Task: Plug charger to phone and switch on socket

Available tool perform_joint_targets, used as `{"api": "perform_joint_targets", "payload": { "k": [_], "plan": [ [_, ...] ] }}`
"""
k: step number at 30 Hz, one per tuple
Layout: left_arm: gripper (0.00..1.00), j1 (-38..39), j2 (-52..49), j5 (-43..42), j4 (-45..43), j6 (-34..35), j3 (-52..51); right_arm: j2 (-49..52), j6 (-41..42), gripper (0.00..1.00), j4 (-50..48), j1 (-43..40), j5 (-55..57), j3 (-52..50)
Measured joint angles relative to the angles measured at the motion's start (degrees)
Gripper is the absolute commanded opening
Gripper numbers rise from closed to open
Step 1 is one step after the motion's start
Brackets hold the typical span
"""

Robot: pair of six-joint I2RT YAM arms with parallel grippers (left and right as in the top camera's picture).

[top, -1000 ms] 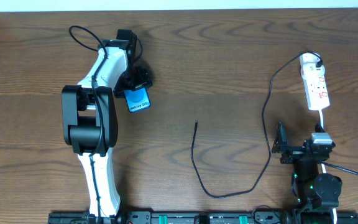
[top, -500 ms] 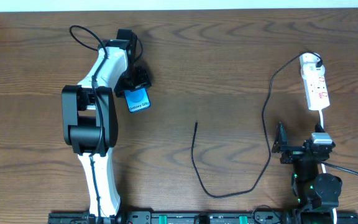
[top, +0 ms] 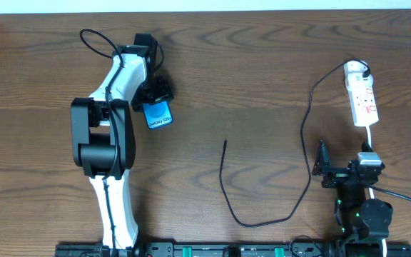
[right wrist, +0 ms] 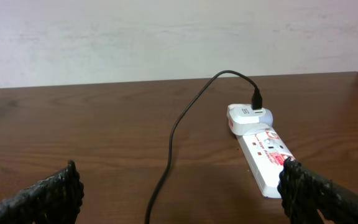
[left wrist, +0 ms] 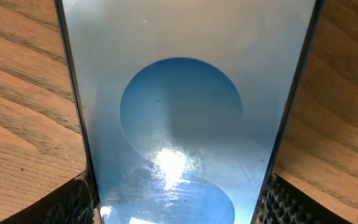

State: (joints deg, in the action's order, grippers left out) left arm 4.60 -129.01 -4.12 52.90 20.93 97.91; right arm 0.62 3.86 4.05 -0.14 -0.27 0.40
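The phone [top: 160, 116] lies on the table at the left with its blue screen up. It fills the left wrist view [left wrist: 179, 93]. My left gripper [top: 155, 93] is over its far end, and its two fingers [left wrist: 179, 202] press on the phone's long edges. The charger [top: 223, 182] runs from its loose tip at mid table in a loop to the right, then up to its black plug [right wrist: 258, 99] in the white socket [top: 362, 100]. My right gripper [top: 344, 165] is open and empty, just short of the socket [right wrist: 263, 152], with the cable [right wrist: 173, 137] on the table to its left.
The socket's white cord [top: 370, 135] runs down to my right arm's base. The table's far edge meets a white wall [right wrist: 166, 37]. My left arm's own black cable [top: 95, 39] loops at the far left.
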Motion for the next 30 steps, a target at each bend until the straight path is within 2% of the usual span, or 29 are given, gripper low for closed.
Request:
{"api": "perform_joint_targets", "payload": {
  "k": [3, 8, 13, 18, 21, 30],
  "plan": [
    [0.54, 0.0, 0.0, 0.0, 0.0, 0.0, 0.0, 0.0, 0.0, 0.99, 0.0, 0.0, 0.0, 0.0],
    [0.39, 0.0, 0.0, 0.0, 0.0, 0.0, 0.0, 0.0, 0.0, 0.99, 0.0, 0.0, 0.0, 0.0],
    [0.31, 0.0, 0.0, 0.0, 0.0, 0.0, 0.0, 0.0, 0.0, 0.99, 0.0, 0.0, 0.0, 0.0],
    [0.11, 0.0, 0.0, 0.0, 0.0, 0.0, 0.0, 0.0, 0.0, 0.99, 0.0, 0.0, 0.0, 0.0],
    [0.08, 0.0, 0.0, 0.0, 0.0, 0.0, 0.0, 0.0, 0.0, 0.99, 0.0, 0.0, 0.0, 0.0],
    [0.07, 0.0, 0.0, 0.0, 0.0, 0.0, 0.0, 0.0, 0.0, 0.99, 0.0, 0.0, 0.0, 0.0]
  ]
}}
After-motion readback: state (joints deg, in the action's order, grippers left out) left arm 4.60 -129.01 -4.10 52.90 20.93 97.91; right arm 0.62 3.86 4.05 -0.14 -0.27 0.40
